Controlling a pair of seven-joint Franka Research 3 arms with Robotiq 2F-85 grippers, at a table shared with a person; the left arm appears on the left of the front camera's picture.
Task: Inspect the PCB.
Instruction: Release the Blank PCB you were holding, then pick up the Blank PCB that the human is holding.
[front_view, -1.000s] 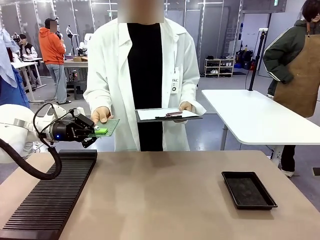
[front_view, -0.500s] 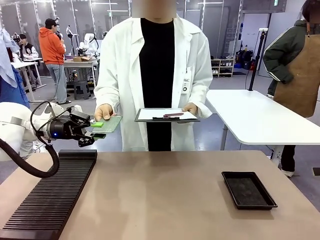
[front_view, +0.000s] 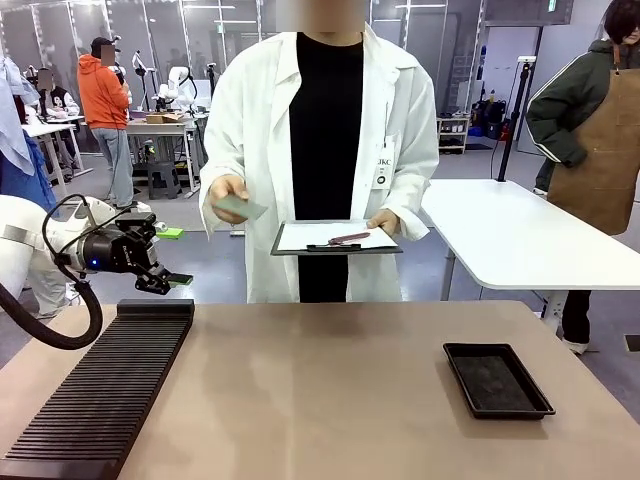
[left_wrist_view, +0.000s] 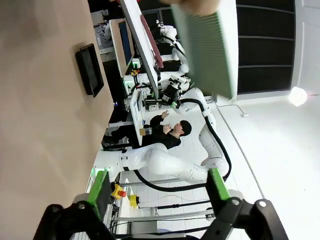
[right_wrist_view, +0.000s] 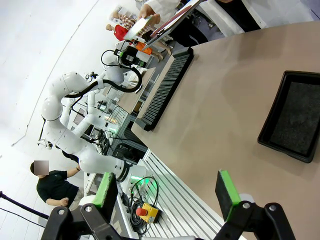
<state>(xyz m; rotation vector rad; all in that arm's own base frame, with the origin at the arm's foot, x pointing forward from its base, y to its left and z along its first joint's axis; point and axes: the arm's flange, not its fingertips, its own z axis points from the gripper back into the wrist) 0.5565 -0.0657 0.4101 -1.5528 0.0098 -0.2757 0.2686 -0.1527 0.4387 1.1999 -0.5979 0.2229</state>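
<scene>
the person's hand held the pcb just left of the clipboard, likely to check it; the left gripper, farther left, hung open and empty; the right gripper was open too

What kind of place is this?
Probably a robotics lab: a white robot arm stands at a tan table, and a person in a white lab coat holds a small green circuit board and a white-papered clipboard.

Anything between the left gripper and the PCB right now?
No, bare air in the front view: the open left gripper sits apart from the PCB in the person's hand.
</scene>
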